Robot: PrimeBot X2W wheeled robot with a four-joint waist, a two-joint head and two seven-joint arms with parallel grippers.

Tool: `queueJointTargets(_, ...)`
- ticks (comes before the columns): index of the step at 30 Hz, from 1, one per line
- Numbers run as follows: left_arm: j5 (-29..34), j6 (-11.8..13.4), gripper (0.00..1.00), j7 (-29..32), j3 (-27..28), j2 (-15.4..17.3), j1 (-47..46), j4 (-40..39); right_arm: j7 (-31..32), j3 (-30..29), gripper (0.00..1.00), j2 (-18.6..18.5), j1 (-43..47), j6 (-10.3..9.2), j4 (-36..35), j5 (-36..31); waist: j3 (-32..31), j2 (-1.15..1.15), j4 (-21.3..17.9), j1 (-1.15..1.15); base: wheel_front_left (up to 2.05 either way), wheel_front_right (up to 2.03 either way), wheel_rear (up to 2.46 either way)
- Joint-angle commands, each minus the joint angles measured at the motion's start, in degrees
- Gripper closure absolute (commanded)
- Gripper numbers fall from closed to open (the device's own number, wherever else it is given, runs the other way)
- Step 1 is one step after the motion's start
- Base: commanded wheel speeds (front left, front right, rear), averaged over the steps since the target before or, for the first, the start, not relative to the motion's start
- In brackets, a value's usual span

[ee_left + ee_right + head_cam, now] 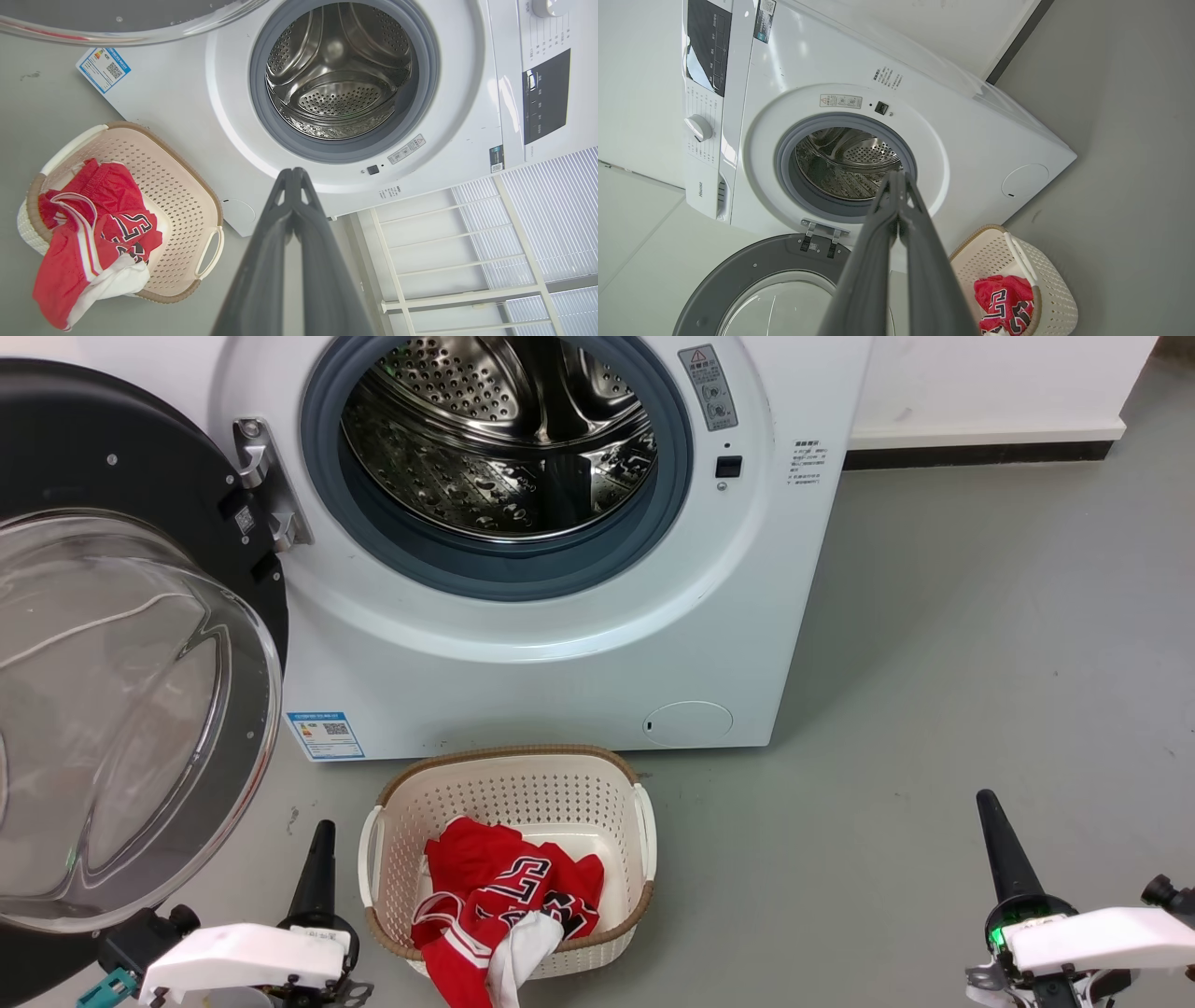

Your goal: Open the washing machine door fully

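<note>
A cream perforated laundry basket (pixel 513 793) is set on the grey floor (pixel 934 663); a red jersey (pixel 485 887) is heaped inside it.

The washing machine door (pixel 131 691), a glossy black disc with a bulging clear glass bowl, stood swung wide on its metal hinge (pixel 266 485), left of the white washing machine (pixel 560 672), leaving the steel drum mouth (pixel 499 439) uncovered.

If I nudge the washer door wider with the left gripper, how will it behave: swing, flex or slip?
The washing machine door is probably rigid and should swing on its metal hinge, not flex. Its glossy black rim and bulging glass look slippery, so a push may skid. Thick glass suggests weight; expect some resistance.
</note>
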Motion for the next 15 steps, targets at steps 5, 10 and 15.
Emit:
queueJointTargets(5, -4.0, -0.8, 1.00, 1.0, 0.5, 0.1, -1.8, 0.2, 1.0, -0.5, 1.00, -0.3, -2.1, -0.01, 0.3, 4.0, 0.0, 0.00, 0.0, 0.00, 0.00, 0.00, 0.00)
queueJointTargets(10, -7.5, -1.0, 1.00, 1.9, 0.7, 0.1, -2.4, 0.6, 1.8, -0.9, 1.00, -0.3, -2.7, -0.01, 0.9, 7.2, 0.0, 0.00, 0.0, 0.00, 0.00, 0.00, 0.00)
queueJointTargets(15, -10.7, -1.4, 1.00, 2.8, 0.9, 0.1, -2.9, 1.1, 2.7, -1.2, 1.00, -0.2, -3.2, -0.01, 1.5, 10.3, 0.0, 0.00, 0.1, 0.00, 0.00, 0.00, 0.00)
